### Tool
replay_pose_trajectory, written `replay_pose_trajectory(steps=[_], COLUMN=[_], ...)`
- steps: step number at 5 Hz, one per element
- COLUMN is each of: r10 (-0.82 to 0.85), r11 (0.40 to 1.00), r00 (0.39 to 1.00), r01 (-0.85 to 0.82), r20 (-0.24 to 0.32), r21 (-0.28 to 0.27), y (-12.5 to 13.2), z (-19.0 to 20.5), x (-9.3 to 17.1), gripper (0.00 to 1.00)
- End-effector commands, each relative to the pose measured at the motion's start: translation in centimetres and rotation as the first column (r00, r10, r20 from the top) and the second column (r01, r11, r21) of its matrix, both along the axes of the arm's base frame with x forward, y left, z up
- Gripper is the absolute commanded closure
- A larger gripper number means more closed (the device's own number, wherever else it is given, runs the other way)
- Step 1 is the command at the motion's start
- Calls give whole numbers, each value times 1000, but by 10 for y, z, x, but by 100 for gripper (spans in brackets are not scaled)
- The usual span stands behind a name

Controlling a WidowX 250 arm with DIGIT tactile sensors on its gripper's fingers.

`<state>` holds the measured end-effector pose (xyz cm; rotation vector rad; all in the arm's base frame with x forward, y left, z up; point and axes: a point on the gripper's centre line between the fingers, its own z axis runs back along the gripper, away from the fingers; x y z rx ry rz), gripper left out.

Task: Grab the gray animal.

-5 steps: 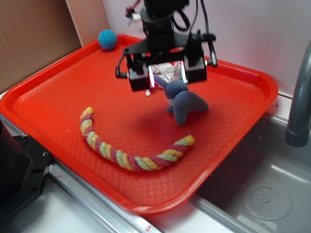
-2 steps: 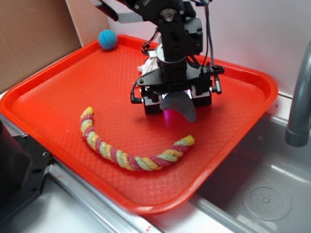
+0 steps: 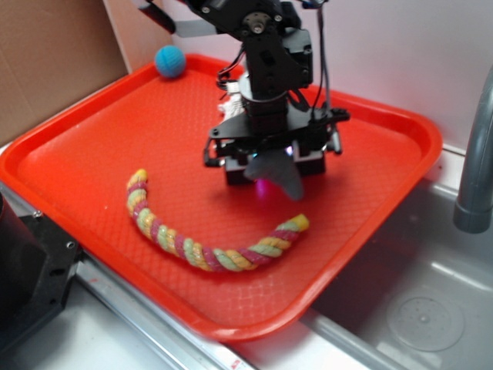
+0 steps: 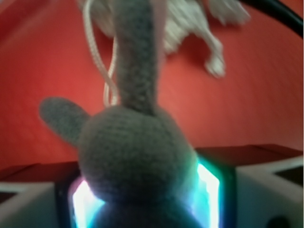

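While I watch the ext. view, my gripper (image 3: 269, 164) sits low over the red tray (image 3: 92, 139), fingers (image 3: 310, 162) on either side of the gray animal (image 3: 275, 173). From the wrist cam the toy's head (image 4: 135, 154) fills the gap betw. the lit pads, ears pointing away toward a white cloth (image 4: 190, 23). Fingers look closed against the toy, w/ its body poking out in front. Rope (image 3: 200, 247) lies curved nearer the tray's front; blue ball (image 3: 170, 61) at the far corner, well apart. Sink (image 3: 424, 308) to the side.
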<state>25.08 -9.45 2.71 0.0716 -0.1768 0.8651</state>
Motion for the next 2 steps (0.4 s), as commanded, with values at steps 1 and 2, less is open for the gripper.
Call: replay_pose_trajectory(steps=[1, 2], r10=[-356, -476], r11=[918, 870], r00=[932, 873], r01=[334, 451], r20=[-72, -107], r21=[-214, -198], y=[50, 68], z=[94, 124], x=[6, -7], gripper=[100, 100])
